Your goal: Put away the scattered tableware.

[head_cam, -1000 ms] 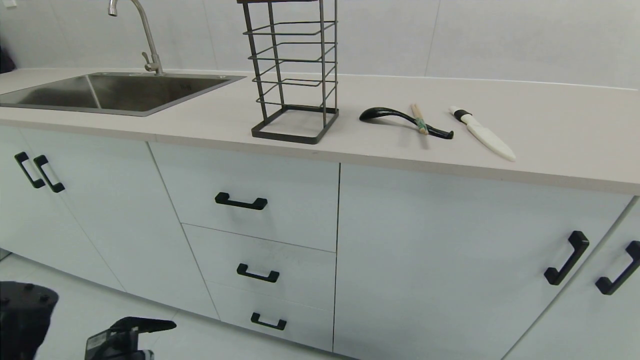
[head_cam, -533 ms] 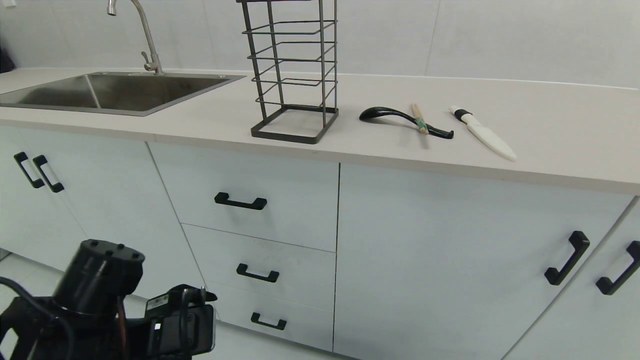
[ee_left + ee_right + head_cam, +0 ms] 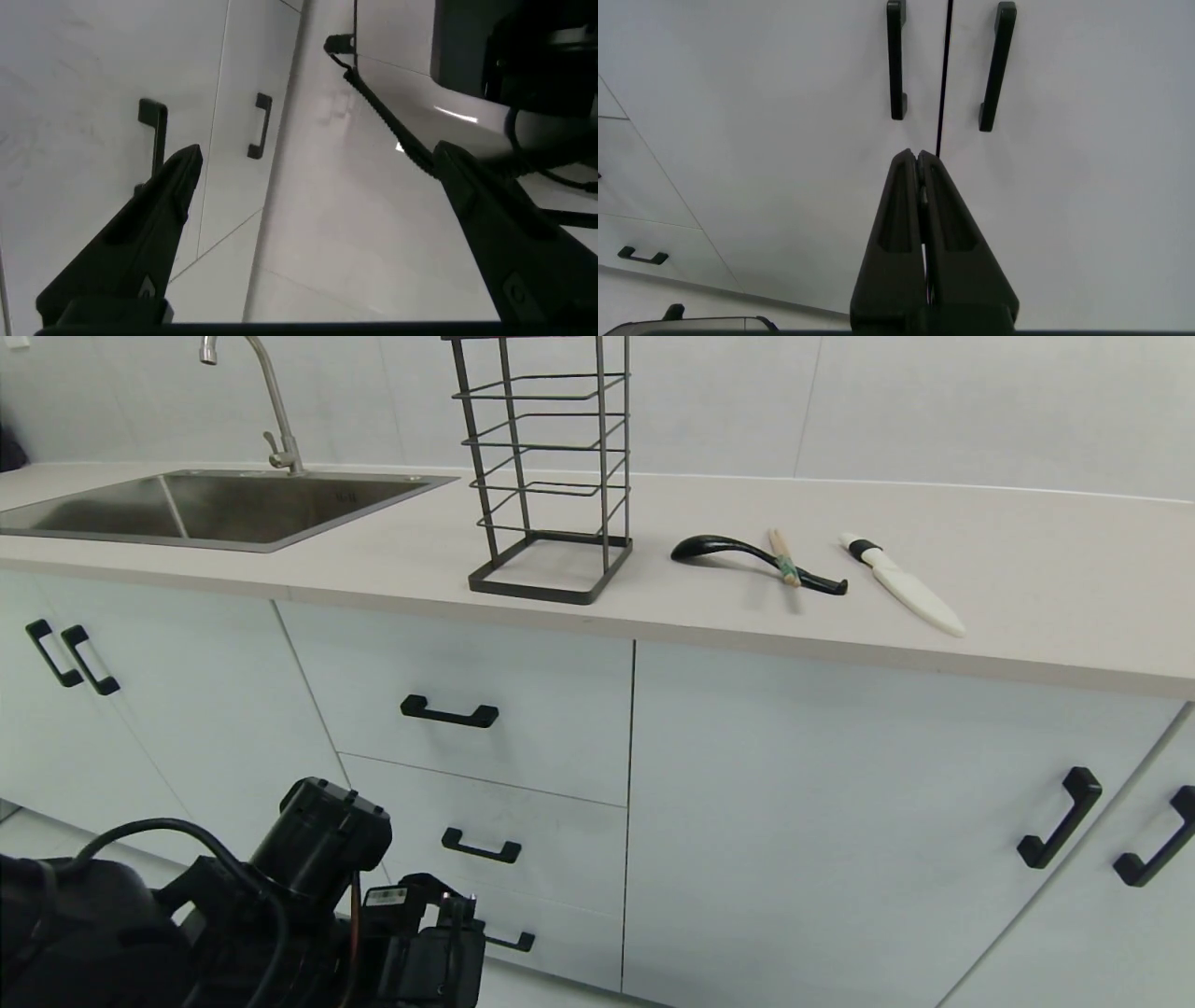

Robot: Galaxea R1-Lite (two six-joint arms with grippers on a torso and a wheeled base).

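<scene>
The scattered tableware is seen lying on the pale surface (image 3: 392,555), to the right of a tall black wire rack (image 3: 546,476). A black ladle (image 3: 738,553) is laid nearest the rack, and a pair of wooden chopsticks (image 3: 782,560) is laid across its handle, touching it. A white knife (image 3: 904,586) with a black band on its grip is placed just beside them, farther right and apart from the ladle's end, its tip turned toward the surface's front edge. A steel sink (image 3: 215,504) with a curved faucet (image 3: 271,411) is set into the surface at the far left, well apart from the tableware. Below the surface, a stack of three drawers (image 3: 523,663) is flanked by white cabinet doors (image 3: 840,821)

The left arm (image 3: 317,840) is seen low at the left, in front of the lower drawers and well below the tableware. In the left wrist view the left claw (image 3: 320,154) is shown released, its two black fingers (image 3: 159,215) spread wide with nothing between them, and directed at drawer fronts and the pale floor (image 3: 374,243). In the right wrist view the right claw (image 3: 918,159) is shown clenched, with nothing gripped, and is held before a pair of cabinet doors whose two black handles (image 3: 896,61) are seen on either side of the seam
</scene>
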